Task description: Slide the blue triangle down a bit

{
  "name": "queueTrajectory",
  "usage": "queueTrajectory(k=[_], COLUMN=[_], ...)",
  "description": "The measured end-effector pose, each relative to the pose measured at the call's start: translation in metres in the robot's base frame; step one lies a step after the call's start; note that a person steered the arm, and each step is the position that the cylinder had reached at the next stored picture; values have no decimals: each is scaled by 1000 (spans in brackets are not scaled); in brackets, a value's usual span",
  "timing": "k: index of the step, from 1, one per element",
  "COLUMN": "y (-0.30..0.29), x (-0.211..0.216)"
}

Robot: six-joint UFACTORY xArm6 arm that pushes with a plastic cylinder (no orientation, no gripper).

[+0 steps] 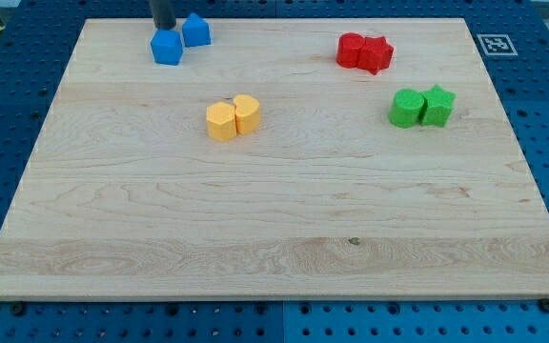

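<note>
Wooden board (274, 219), pale grain, fills most of the view. It sits on a blue perforated table (8, 114). A small black-and-white marker tag (495, 43) sits just off the board's corner at the view's top right.

Four pairs of blocks, all in the upper half of the board:

- Green pair at the view's right: a rounded green block (406, 109) touching a green star-like block (437, 105) on its right.
- Red pair above them, toward the view's top: two red blocks (364, 51) pressed together, shapes hard to separate.
- Yellow pair left of centre: a yellow block (221, 122), roughly hexagonal, touching a rounder yellow block (247, 113) on its right.
- Blue pair at the view's top left: a blue cube-like block (167, 47), and up and to its right the blue triangle (195, 30), peaked on top. The two touch or nearly touch; I cannot tell which.

My rod comes in from the view's top edge, dark and upright. My tip (164, 28) is just above the blue cube-like block and just left of the blue triangle, close to both; contact cannot be confirmed. No jaws on this rig, so there is nothing to read as wide, narrow or holding.

The blue triangle lies near the board's top edge, well apart from the yellow pair below it.
</note>
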State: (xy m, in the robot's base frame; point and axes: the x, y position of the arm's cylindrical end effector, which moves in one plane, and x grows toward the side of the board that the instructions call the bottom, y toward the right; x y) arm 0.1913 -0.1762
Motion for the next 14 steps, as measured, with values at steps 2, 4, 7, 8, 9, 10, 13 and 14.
queueTrajectory(k=[2, 4, 7, 8, 9, 10, 13, 14], y=[31, 63, 39, 43, 43, 44, 87, 89], x=[0, 0, 26, 26, 26, 20, 19, 19])
